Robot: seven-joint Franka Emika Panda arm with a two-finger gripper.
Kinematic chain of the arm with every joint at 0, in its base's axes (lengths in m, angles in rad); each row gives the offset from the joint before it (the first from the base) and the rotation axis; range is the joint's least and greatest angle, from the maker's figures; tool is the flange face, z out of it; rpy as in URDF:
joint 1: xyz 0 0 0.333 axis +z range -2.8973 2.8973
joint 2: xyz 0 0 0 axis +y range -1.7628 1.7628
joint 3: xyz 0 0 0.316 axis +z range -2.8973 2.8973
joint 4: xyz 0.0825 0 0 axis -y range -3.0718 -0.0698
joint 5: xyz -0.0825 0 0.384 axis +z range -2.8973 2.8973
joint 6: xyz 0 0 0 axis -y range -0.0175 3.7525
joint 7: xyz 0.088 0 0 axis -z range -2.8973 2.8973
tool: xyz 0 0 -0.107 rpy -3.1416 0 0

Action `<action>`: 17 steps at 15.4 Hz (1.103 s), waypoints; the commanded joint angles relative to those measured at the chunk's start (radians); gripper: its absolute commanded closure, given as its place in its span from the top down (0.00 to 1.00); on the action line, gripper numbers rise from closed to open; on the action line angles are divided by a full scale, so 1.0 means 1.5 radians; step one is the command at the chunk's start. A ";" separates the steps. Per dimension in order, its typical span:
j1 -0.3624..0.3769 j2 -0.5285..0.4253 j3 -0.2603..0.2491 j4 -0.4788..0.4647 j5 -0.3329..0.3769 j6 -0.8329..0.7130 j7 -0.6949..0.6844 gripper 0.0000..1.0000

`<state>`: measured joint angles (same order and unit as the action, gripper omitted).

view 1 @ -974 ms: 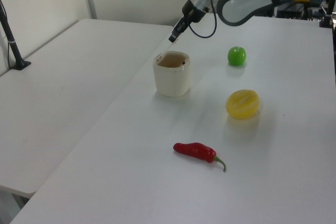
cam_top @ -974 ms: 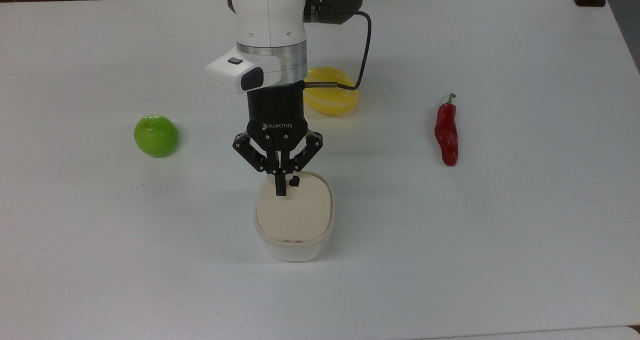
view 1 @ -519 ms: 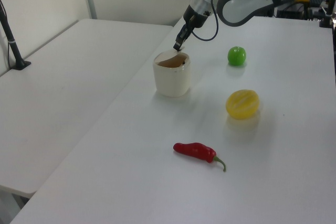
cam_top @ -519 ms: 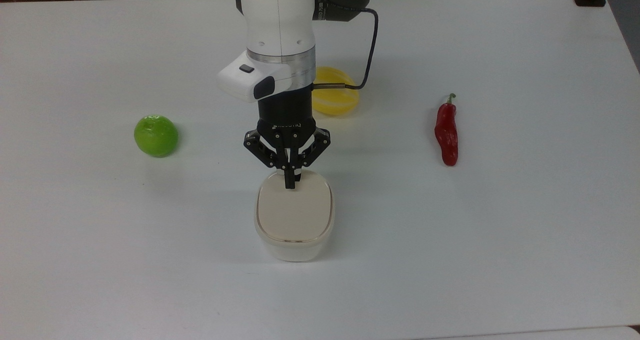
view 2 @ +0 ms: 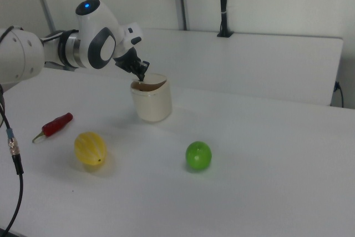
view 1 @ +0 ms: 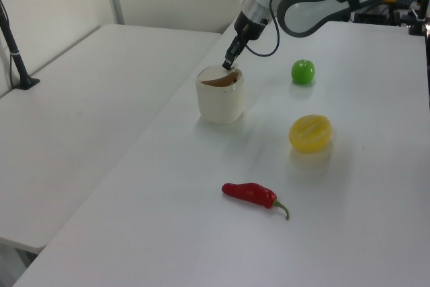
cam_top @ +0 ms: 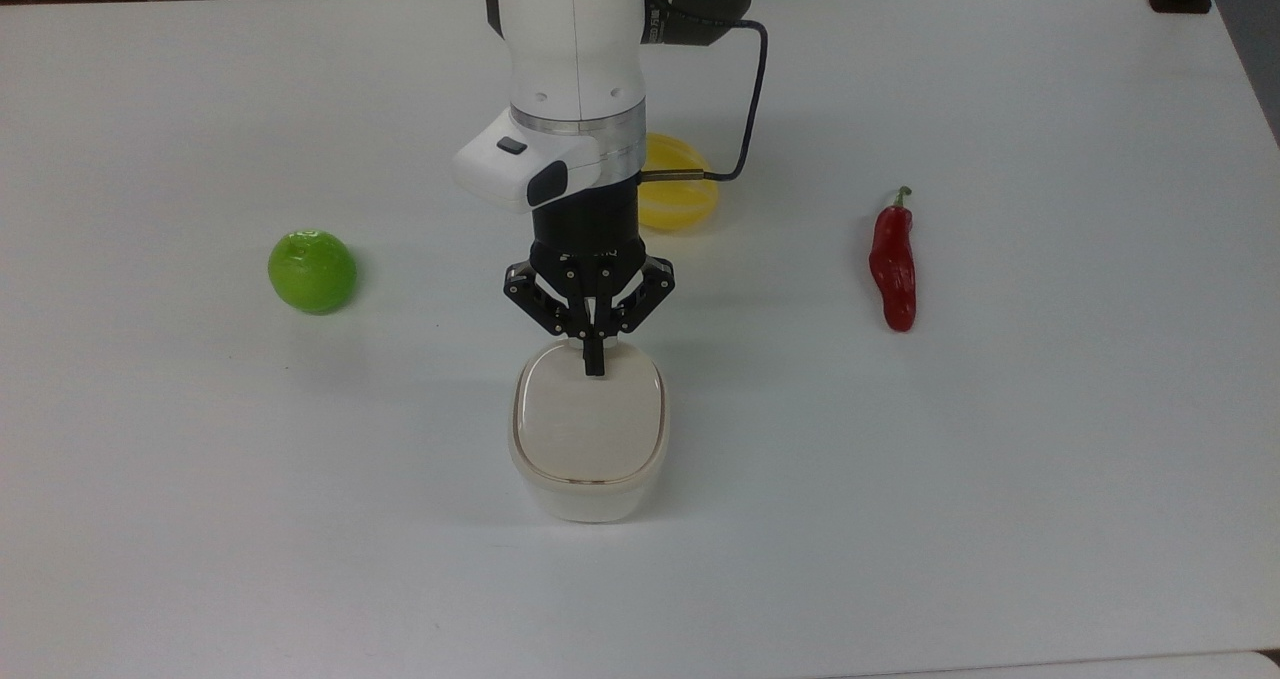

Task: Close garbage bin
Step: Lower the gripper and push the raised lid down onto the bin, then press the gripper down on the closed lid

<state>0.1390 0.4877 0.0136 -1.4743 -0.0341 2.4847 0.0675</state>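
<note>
Gripper (cam_top: 594, 364), fingers pressed together, touches the garbage bin (cam_top: 588, 439) lid's 12 o'clock edge in the top view; bare bench (cam_top: 1000, 479) surrounds the bin.

The garbage bin (cam_top: 588, 459) — cream-white, rounded-square — stands upright mid-table, its beige lid (cam_top: 588, 421) still tilted and partly open.

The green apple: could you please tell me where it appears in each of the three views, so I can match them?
Top view: the green apple lies at the left, left of the garbage bin.
Left view: upper right, right of the garbage bin.
Right view: lower centre, right of and nearer than the garbage bin.
Shared landmark: the garbage bin, with the pincer at its lid.
</note>
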 commanded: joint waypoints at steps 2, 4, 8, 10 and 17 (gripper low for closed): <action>0.009 -0.004 -0.005 -0.012 0.004 -0.015 0.012 0.00; 0.009 0.000 -0.005 -0.012 0.004 -0.015 0.010 0.00; 0.009 0.004 -0.005 -0.019 0.003 -0.014 0.007 0.00; 0.009 0.011 -0.005 -0.019 0.003 -0.013 0.007 0.00; 0.011 0.024 -0.005 -0.025 0.003 -0.014 0.007 0.00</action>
<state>0.1396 0.5150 0.0136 -1.4845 -0.0341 2.4847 0.0676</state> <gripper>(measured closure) 0.991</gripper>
